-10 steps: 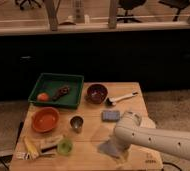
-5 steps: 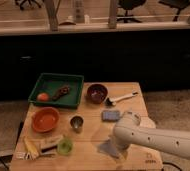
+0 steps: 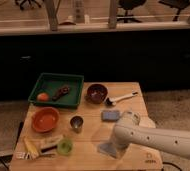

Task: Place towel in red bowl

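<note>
Wooden table [image 3: 90,140] inspected. The towel [image 3: 105,149], grey-blue and crumpled, lies flat on the table near its 5 o'clock edge, outside any bowl. The gripper [image 3: 115,145] is down at the towel's 2 o'clock corner, at the end of the white arm [image 3: 158,140], which reaches in from 4 o'clock. Whether the claw is wide, narrow or holding cannot be told; the arm hides it. The red bowl [image 3: 45,119] sits at 9 o'clock, well apart from the towel. A blue-grey pad [image 3: 110,115] lies at the towel's 12 o'clock.

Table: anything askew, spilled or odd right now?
Nothing stands out. The towel lies near the front edge of the table, with the hand down at it; the red bowl sits upright at the left.
</note>
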{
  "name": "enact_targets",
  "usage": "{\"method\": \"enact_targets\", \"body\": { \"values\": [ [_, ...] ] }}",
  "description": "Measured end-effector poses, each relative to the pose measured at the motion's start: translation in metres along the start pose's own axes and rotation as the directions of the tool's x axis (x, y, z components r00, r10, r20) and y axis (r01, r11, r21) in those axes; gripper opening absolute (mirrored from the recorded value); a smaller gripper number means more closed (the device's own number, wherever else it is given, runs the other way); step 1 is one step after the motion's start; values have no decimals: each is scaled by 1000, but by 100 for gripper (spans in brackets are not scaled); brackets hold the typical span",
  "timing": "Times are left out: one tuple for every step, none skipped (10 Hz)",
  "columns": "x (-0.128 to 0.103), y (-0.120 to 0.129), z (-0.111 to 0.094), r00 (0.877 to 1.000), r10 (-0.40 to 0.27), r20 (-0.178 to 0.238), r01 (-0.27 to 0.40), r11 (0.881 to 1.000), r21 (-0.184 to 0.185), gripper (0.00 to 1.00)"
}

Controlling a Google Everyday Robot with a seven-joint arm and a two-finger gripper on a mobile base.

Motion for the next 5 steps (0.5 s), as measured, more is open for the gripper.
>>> {"method": "enact_targets", "body": {
  "values": [
    [1,0,0,1000,4,0,-4,1000,1,40],
    [3,2,0,1000,9,2,-9,1000,0,28],
    [3,1,0,1000,9,2,-9,1000,0,20],
    [2,-1,-1,1000,7,2,-7,1000,1,9],
    [2,-4,-3,1000,6,-2,-6,1000,-1,3]
  ]
}}
